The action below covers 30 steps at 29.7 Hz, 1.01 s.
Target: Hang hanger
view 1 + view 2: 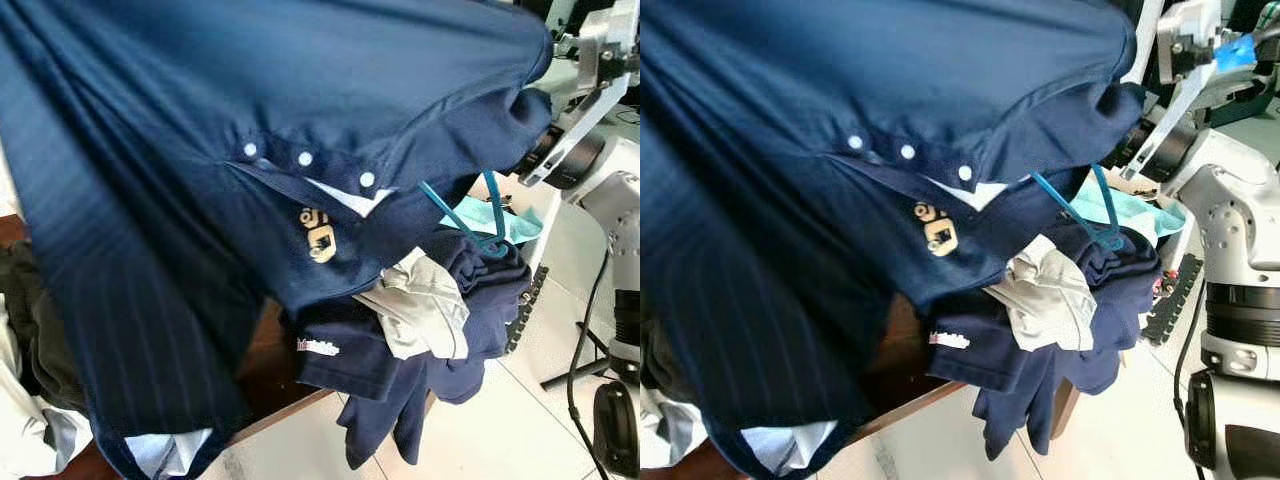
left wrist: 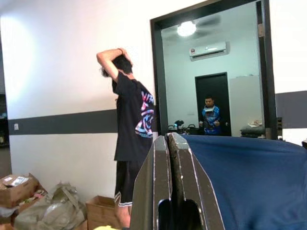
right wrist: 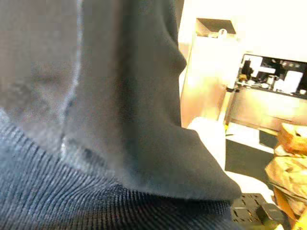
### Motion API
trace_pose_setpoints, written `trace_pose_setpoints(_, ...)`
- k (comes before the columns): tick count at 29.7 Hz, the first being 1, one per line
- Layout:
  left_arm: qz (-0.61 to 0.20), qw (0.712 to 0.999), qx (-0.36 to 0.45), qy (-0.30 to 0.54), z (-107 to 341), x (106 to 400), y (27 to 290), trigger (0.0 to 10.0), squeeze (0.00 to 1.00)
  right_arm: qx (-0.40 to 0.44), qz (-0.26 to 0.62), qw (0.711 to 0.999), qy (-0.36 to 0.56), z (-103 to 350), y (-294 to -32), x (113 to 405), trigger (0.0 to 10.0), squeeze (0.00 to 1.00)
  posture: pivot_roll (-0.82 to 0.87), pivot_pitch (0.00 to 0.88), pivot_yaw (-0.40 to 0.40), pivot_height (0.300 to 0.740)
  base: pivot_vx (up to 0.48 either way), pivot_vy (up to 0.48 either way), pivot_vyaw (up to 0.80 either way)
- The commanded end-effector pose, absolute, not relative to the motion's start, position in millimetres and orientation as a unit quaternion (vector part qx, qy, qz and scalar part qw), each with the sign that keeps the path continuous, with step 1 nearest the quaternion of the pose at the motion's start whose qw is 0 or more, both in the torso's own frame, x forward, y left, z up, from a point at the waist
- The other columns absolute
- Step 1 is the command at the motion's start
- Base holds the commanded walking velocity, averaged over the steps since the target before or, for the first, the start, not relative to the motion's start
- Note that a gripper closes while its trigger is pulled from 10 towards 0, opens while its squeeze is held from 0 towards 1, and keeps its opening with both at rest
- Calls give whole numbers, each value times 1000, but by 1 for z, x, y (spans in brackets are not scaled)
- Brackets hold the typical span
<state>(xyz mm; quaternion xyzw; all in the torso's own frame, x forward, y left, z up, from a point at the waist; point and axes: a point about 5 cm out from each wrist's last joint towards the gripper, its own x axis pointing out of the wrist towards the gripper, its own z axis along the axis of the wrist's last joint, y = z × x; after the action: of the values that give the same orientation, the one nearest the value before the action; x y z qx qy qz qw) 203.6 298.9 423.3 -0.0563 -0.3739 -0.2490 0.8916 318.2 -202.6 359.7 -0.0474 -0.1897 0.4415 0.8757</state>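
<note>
A navy polo shirt [image 1: 250, 130] with white buttons hangs close before my head and covers most of the eye views. From under its collar side a thin blue hanger [image 1: 462, 216] pokes out above a pile of clothes [image 1: 430, 310]. My right arm [image 1: 590, 90] reaches in from the upper right and its wrist disappears into the shirt; grey-looking cloth [image 3: 96, 120] lies right over that wrist camera. My left gripper [image 2: 169, 143] points up with its fingers pressed together, and navy cloth [image 2: 249, 182] lies beside them.
The clothes lie on a brown wooden table [image 1: 290, 405] above a white tiled floor [image 1: 500, 420]. A white robot body [image 1: 1240, 300], a cable and a black power strip [image 1: 525, 310] stand at the right. A person [image 2: 129, 124] stands by a dark doorway, another person [image 2: 209, 112] inside it; boxes [image 2: 48, 206] lie on the floor.
</note>
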Motion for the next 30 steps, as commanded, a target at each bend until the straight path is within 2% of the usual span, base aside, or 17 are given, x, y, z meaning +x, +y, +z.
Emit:
trace_pose_setpoints(1,-199,892,-53,-403,429,192,317,0,0,-22,426,879,-212,363,-217,315,10000,0,18,6,5,740,0,0,0)
trace_pose_setpoints(5,-191,899,-71,-389,417,195,319,0,0,-34,440,874,-203,359,-214,313,10000,0,18,7,5,740,0,0,0)
trace_pose_setpoints(9,-228,907,-84,-344,401,203,309,0,0,-45,452,870,-192,354,-210,313,10000,0,19,7,6,740,0,0,0)
trace_pose_setpoints(10,-261,911,-69,-311,392,205,298,1255,0,-52,453,869,-190,353,-209,313,10000,0,21,7,6,740,0,0,0)
trace_pose_setpoints(11,-307,914,-31,-263,379,207,279,10000,0,-60,457,868,-187,353,-207,312,10000,0,22,7,5,740,0,0,0)
trace_pose_setpoints(12,-307,914,-31,-263,379,207,279,10000,0,-60,457,868,-187,353,-207,312,10000,0,22,7,5,740,0,0,0)
trace_pose_setpoints(13,-348,912,-6,-218,366,208,263,10000,0,-69,461,865,-185,353,-205,312,10000,0,22,7,6,740,0,0,0)
trace_pose_setpoints(14,-348,912,-6,-218,366,208,263,10000,0,-69,461,865,-185,353,-205,312,10000,0,22,7,6,740,0,0,0)
trace_pose_setpoints(17,-390,912,48,-117,343,213,242,10000,0,-95,469,859,-183,354,-199,310,10000,0,19,4,8,740,0,0,0)
trace_pose_setpoints(18,-395,912,62,-97,340,213,240,10000,90,-98,469,858,-185,355,-198,309,10000,0,19,4,8,740,0,0,0)
trace_pose_setpoints(20,-395,912,62,-97,340,213,240,10000,90,-98,469,858,-185,355,-198,309,10000,0,19,4,8,740,0,0,0)
trace_pose_setpoints(21,-395,911,75,-86,340,213,239,10000,337,-100,468,858,-188,356,-198,309,10000,0,19,3,10,740,0,0,0)
trace_pose_setpoints(22,-395,911,75,-86,340,213,239,10000,337,-100,468,858,-188,356,-198,309,10000,0,19,3,10,740,0,0,0)
trace_pose_setpoints(24,-398,907,96,-102,353,210,238,10000,1000,-123,470,855,-183,355,-195,308,10000,0,18,1,15,740,0,0,0)
trace_pose_setpoints(26,-398,907,96,-102,353,210,238,10000,1000,-123,470,855,-183,355,-195,308,10000,0,18,1,15,740,0,0,0)
trace_pose_setpoints(29,-391,897,108,-177,390,204,242,10000,1000,-177,487,841,-158,342,-178,309,10000,0,20,0,17,740,0,0,0)
trace_pose_setpoints(30,-391,897,108,-177,390,204,242,10000,1000,-177,487,841,-158,342,-178,309,10000,0,20,0,17,740,0,0,0)
